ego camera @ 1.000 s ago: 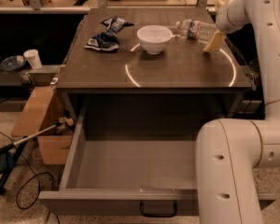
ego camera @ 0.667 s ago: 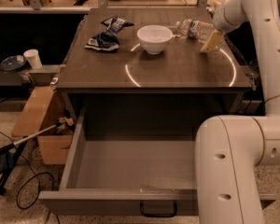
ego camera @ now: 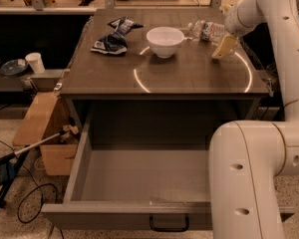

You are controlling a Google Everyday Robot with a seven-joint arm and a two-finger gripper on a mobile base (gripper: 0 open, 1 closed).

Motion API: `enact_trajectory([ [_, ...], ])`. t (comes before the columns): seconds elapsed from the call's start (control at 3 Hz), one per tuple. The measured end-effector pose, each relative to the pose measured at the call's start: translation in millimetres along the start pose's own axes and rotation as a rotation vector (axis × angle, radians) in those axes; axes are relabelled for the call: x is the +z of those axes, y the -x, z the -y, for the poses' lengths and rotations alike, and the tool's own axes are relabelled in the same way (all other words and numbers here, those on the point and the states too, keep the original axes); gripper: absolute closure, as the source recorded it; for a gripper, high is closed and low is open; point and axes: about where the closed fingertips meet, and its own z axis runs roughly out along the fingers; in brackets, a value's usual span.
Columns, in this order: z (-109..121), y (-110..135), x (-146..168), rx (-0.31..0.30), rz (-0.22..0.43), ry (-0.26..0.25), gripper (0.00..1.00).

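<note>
My gripper (ego camera: pixel 223 48) hangs low over the back right part of the dark table top (ego camera: pixel 189 76). It is just right of and in front of a clear plastic water bottle (ego camera: pixel 205 30) lying on its side, the thing nearest to it. Whether they touch I cannot tell. A white bowl (ego camera: pixel 165 41) stands upright to the left of the bottle. Further left lies a dark crumpled snack bag (ego camera: pixel 111 41). Below the top, a large empty drawer (ego camera: pixel 139 176) is pulled wide open.
My arm's white links fill the right side, one crossing in front of the drawer's right front corner. Left of the table stand a cardboard box (ego camera: pixel 40 128), a white cup (ego camera: pixel 36 62) and plates (ego camera: pixel 12 66) on a low shelf. A long-handled tool with a cable (ego camera: pixel 10 163) lies on the floor.
The gripper has drifted slightly left beside the bottle. Bowl, bag, bottle and drawer have not moved.
</note>
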Motion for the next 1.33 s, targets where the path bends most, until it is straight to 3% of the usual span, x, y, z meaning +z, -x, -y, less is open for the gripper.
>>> enact_trajectory([
  [0.33,-12.5,2.4,1.6,-0.015,-0.016,0.055,0.00],
  [0.67,-12.5,2.4,1.6,-0.015,-0.016,0.055,0.00],
  [1.0,-12.6,2.4,1.6,-0.015,-0.016,0.055,0.17],
  [1.33,-12.6,2.4,1.7,-0.015,-0.016,0.055,0.48],
])
